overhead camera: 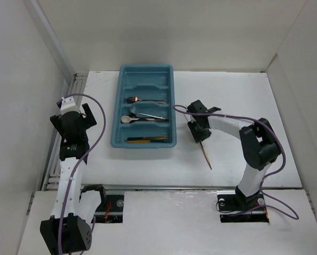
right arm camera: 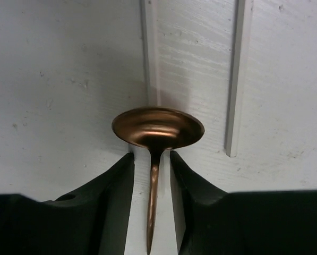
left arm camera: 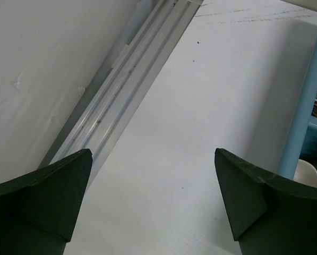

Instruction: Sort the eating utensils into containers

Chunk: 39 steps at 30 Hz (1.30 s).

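Observation:
A copper spoon (right arm camera: 158,126) lies on the white table to the right of the teal tray (overhead camera: 116,117); its handle (overhead camera: 206,156) points toward the near edge. My right gripper (overhead camera: 199,135) is low over it. In the right wrist view the gripper (right arm camera: 150,156) straddles the spoon's neck, open, with a thin gap on each side. The tray's slots hold a copper utensil (overhead camera: 142,100), silver ones (overhead camera: 147,115), a white spoon (overhead camera: 128,120) and dark and gold sticks (overhead camera: 146,139). My left gripper (left arm camera: 153,154) hangs wide open and empty over bare table left of the tray.
An aluminium rail (left arm camera: 121,90) runs along the table's left edge below the white wall. The tray's blue side wall (left arm camera: 307,95) stands at the right of the left wrist view. White walls enclose the table on three sides.

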{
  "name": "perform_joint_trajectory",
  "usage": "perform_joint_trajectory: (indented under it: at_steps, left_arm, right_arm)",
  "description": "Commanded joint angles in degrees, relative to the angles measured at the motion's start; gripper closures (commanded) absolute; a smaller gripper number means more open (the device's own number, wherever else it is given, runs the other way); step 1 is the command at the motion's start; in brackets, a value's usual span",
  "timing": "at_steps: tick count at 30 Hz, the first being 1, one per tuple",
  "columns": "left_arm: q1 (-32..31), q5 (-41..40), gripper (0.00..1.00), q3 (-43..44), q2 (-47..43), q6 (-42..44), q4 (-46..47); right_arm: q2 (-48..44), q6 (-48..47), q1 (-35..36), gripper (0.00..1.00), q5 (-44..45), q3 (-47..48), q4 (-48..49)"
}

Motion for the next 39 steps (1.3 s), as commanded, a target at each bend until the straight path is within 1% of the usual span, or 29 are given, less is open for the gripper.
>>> perform_joint_trajectory:
  at_steps: [1, 2, 5, 8, 10, 11, 12, 13, 14, 15, 16, 18, 19, 20, 23, 26, 28, 32, 33, 36, 38, 39]
  left_arm:
    - [0.2, 1.0, 0.0, 0.2, -1.3, 0.4, 3.0]
    - [0.2, 1.0, 0.0, 0.2, -1.3, 0.4, 3.0]
    - [0.2, 0.5, 0.0, 0.2, -1.3, 0.4, 3.0]
    - [0.2, 0.0, 0.0, -0.3, -1.3, 0.4, 3.5]
    - [0.2, 0.0, 0.0, -0.3, -1.3, 0.4, 3.5]
    - [0.2, 0.0, 0.0, -0.3, -1.3, 0.4, 3.5]
    - [0.2, 0.5, 0.0, -0.3, -1.3, 0.4, 4.1]
    - [0.2, 0.5, 0.0, -0.9, -1.3, 0.4, 4.1]
    - [0.2, 0.5, 0.0, -0.9, -1.3, 0.4, 4.1]
    - [0.2, 0.5, 0.0, -0.9, -1.3, 0.4, 4.6]
    - [0.2, 0.5, 0.0, -0.9, -1.3, 0.4, 4.6]
    - [0.2, 0.5, 0.0, -0.9, -1.3, 0.9, 4.6]
    - [0.2, 0.5, 0.0, -0.9, -1.3, 0.9, 4.6]
    - [0.2, 0.0, 0.0, -0.9, -1.3, 0.9, 4.6]
    - [0.2, 0.0, 0.0, -0.9, -1.3, 1.5, 4.6]
    - [0.2, 0.0, 0.0, -0.9, -1.3, 1.5, 4.6]
    - [0.2, 0.0, 0.0, -0.9, -1.3, 1.5, 4.6]
    - [0.2, 0.0, 0.0, -0.9, -1.3, 1.5, 5.1]
    - [0.2, 0.0, 0.0, -1.4, -1.3, 1.5, 5.1]
    - [0.2, 0.0, 0.0, -1.4, -1.3, 1.5, 5.1]
    - [0.2, 0.0, 0.0, -1.4, -1.3, 1.5, 5.1]
    - [0.2, 0.0, 0.0, -1.4, -1.3, 1.5, 5.1]
  right_arm:
    - [-0.8, 1.6, 1.0, 0.61, -1.7, -2.8, -0.2]
    - [-1.6, 1.6, 1.0, 0.57, -1.7, -3.8, -1.7]
    - [-5.6, 3.0, 1.0, 0.53, -1.7, -7.0, -5.1]
    - [-8.4, 4.1, 1.0, 0.53, -1.7, -9.9, -7.6]
    - [-9.8, 5.2, 1.0, 0.56, -1.7, -11.2, -8.8]
    - [-9.8, 5.2, 1.0, 0.58, -1.7, -11.9, -8.8]
    - [-9.8, 5.2, 1.0, 0.64, -1.7, -11.9, -8.8]
    - [-9.8, 5.7, 1.0, 0.69, -1.7, -11.9, -8.8]
    - [-9.8, 6.2, 1.0, 0.76, -1.1, -11.2, -8.8]
    - [-8.7, 6.2, 1.0, 0.76, -1.1, -10.5, -8.8]
    - [-8.1, 6.2, 1.0, 0.82, -1.1, -10.5, -8.8]
    - [-7.0, 6.2, 1.0, 0.89, -1.7, -10.5, -8.8]
    - [-6.4, 6.2, 1.0, 0.98, -2.2, -11.2, -8.8]
    - [-6.4, 6.2, 1.0, 1.0, -2.8, -11.2, -8.8]
    - [-8.4, 7.3, 1.5, 1.0, -2.8, -11.7, -9.4]
    - [-12.2, 8.8, 1.5, 1.0, -0.2, -11.7, -11.3]
    - [-15.7, 10.4, 2.1, 1.0, 1.5, -10.1, -12.6]
    - [-20.9, 14.0, 4.3, 1.0, 9.9, -6.2, -16.8]
    - [-21.6, 14.7, 4.3, 1.0, 10.8, -5.5, -17.9]
    - [-23.2, 14.7, 4.9, 1.0, 12.6, -4.2, -17.9]
    - [-24.5, 12.4, 5.6, 1.0, 13.1, -2.6, -16.2]
    - [-24.5, 10.5, 6.2, 1.0, 15.2, -1.5, -15.1]
